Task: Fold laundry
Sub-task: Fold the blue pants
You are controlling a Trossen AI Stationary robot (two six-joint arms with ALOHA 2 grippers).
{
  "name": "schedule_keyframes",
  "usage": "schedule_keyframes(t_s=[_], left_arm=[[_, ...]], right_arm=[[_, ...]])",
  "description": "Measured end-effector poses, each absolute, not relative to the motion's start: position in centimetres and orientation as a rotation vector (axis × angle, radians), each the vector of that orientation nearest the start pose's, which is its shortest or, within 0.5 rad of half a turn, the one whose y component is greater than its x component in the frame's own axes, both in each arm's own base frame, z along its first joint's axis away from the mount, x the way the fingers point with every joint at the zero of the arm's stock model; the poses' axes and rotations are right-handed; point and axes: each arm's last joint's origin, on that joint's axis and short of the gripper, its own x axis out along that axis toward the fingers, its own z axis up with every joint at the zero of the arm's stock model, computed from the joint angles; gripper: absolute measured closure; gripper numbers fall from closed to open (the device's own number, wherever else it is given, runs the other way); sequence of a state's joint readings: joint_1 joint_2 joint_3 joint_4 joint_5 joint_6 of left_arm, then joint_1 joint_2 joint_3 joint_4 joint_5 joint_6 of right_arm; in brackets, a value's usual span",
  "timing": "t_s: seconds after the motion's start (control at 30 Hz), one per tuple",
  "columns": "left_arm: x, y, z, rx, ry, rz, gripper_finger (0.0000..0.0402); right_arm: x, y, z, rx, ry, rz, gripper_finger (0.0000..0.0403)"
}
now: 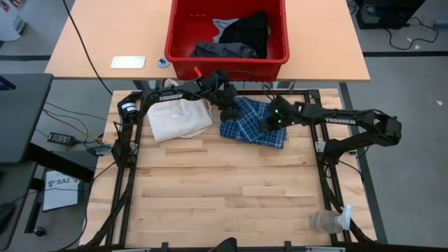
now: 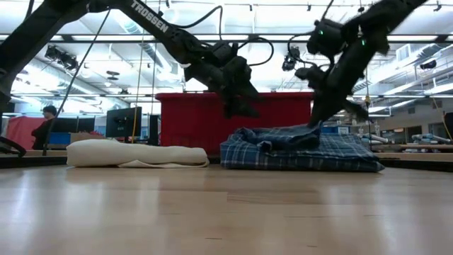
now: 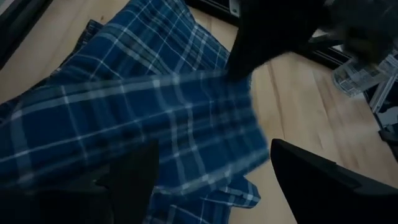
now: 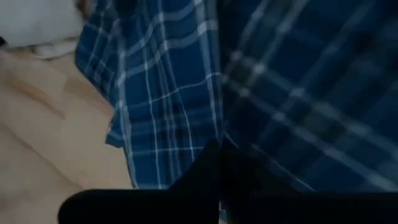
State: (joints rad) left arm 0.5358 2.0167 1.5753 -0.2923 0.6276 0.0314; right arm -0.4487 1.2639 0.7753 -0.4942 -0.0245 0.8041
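The blue-and-white plaid garment (image 1: 252, 124) lies partly folded on the wooden table, toward its far side. My right gripper (image 1: 270, 123) comes in from the right and is shut on the garment's upper layer. My left gripper (image 2: 239, 108) hangs open above the plaid's left part, clear of the cloth. In the left wrist view its fingers (image 3: 134, 180) stand wide, with the plaid (image 3: 124, 118) beyond them. Dark garments (image 1: 241, 35) lie in the red bin. My right gripper pinches a raised fold of the plaid's upper layer (image 3: 236, 81) between its two shut fingers (image 4: 214, 165). It comes slanting down from the table's right. The cloth rises in a small peak (image 2: 309, 128) to the fingers, and the remainder lies on the table.
A folded cream cloth (image 1: 178, 119) lies left of the plaid. The red bin (image 1: 227, 66) stands just beyond the table's far rail. A clear plastic bottle (image 1: 327, 222) lies at the near right corner. The near half of the tabletop (image 1: 224, 196) is bare wood.
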Motion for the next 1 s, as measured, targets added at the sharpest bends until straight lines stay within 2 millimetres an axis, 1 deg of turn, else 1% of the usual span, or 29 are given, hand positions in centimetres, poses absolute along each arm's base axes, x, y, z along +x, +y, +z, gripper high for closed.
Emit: schedule_keyframes(t_s=[0.13, 0.23, 0.3, 0.37, 0.47, 0.53, 0.6, 0.7, 0.83, 0.93, 1.0], left_arm=[[39.4, 21.4, 22.9, -0.392, 0.624, -0.094, 0.0089], [39.4, 21.4, 22.9, -0.390, 0.624, -0.097, 0.0089], [39.4, 21.4, 22.9, -0.379, 0.620, -0.101, 0.0089], [39.4, 21.4, 23.0, -0.372, 0.617, -0.102, 0.0089], [39.5, 21.3, 23.0, -0.366, 0.616, -0.106, 0.0089], [39.7, 21.1, 23.1, -0.350, 0.606, -0.102, 0.0089], [40.1, 20.8, 23.2, -0.319, 0.587, -0.105, 0.0089], [40.7, 20.1, 23.5, -0.261, 0.562, -0.094, 0.0089], [41.6, 19.2, 23.9, -0.152, 0.528, -0.050, 0.0089], [42.5, 18.8, 23.7, -0.074, 0.496, -0.029, 0.0089], [42.8, 18.7, 22.9, -0.074, 0.509, -0.029, 0.0089]], right_arm=[[21.0, -10.5, 25.7, 0.835, 0.884, -0.856, 0.0399], [20.3, -10.8, 28.6, 0.740, 0.960, -0.857, 0.0400], [19.6, -10.8, 29.8, 0.685, 1.025, -0.857, 0.0400], [18.7, -10.8, 30.3, 0.619, 1.104, -0.907, 0.0400], [17.4, -11.1, 30.2, 0.549, 1.214, -0.985, 0.0401], [17.1, -11.5, 29.7, 0.536, 1.238, -0.995, 0.0401], [17.2, -11.9, 29.0, 0.540, 1.226, -0.973, 0.0401], [17.5, -12.1, 27.6, 0.545, 1.216, -0.949, 0.0402], [17.3, -12.1, 24.9, 0.533, 1.307, -0.971, 0.0401], [17.2, -12.0, 23.2, 0.540, 1.366, -0.987, 0.0382], [17.2, -12.0, 22.7, 0.562, 1.377, -1.001, 0.0356]])
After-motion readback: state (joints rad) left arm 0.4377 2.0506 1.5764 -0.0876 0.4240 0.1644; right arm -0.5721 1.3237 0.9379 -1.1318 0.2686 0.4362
